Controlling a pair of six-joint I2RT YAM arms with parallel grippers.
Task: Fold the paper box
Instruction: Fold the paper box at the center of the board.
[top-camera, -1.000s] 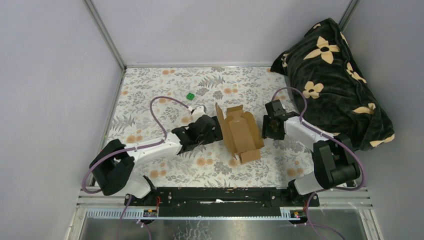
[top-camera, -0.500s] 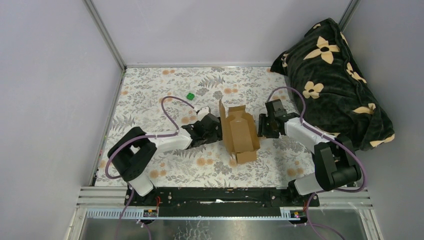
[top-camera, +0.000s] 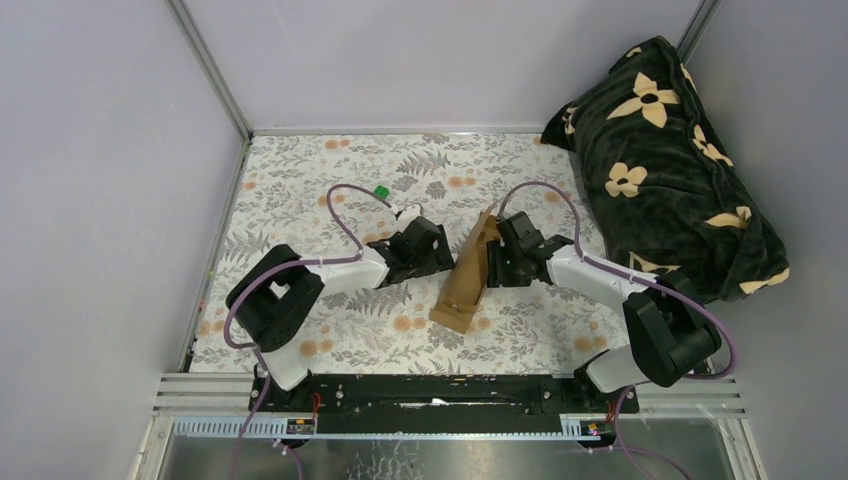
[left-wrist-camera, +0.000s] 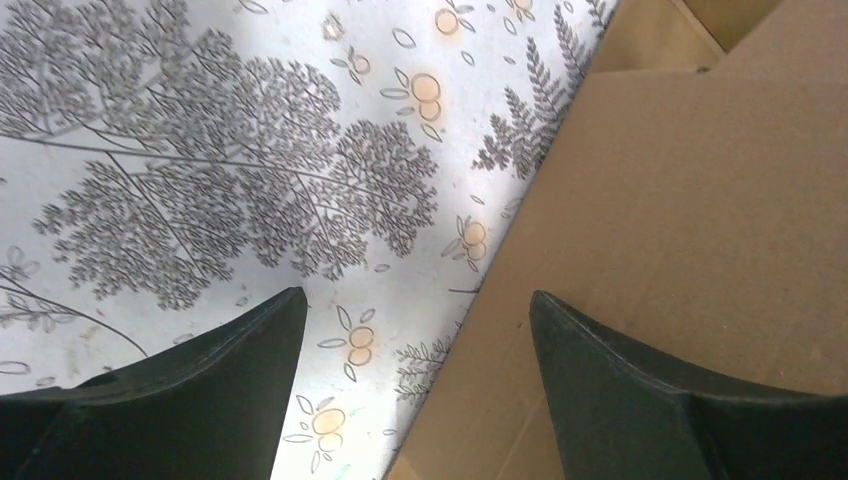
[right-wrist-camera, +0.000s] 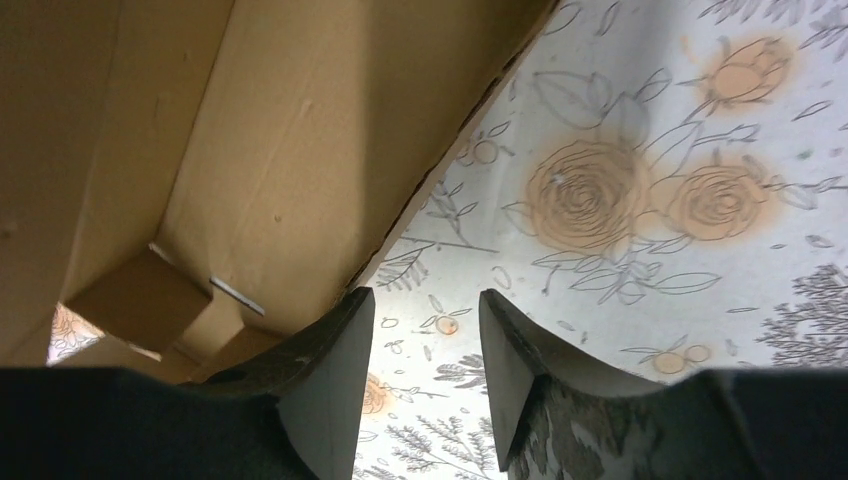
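Observation:
The paper box is plain brown cardboard, tipped up on one long edge and leaning left in the middle of the floral cloth. My left gripper is at its left face, jaws wide open. In the left wrist view the left gripper straddles the box's lower edge, with the right finger over the cardboard. My right gripper is at the box's right side. In the right wrist view the right gripper is open with only cloth in the gap, and its left finger lies against the cardboard.
A tiny green cube lies on the cloth behind the left arm. A dark flowered blanket bundle fills the far right corner. Grey walls close in the table on the left, back and right.
The box has gone from lying open-side up to standing on its edge. The right gripper moved left against it and narrowed a little. The left arm drew in; its jaws stayed wide.

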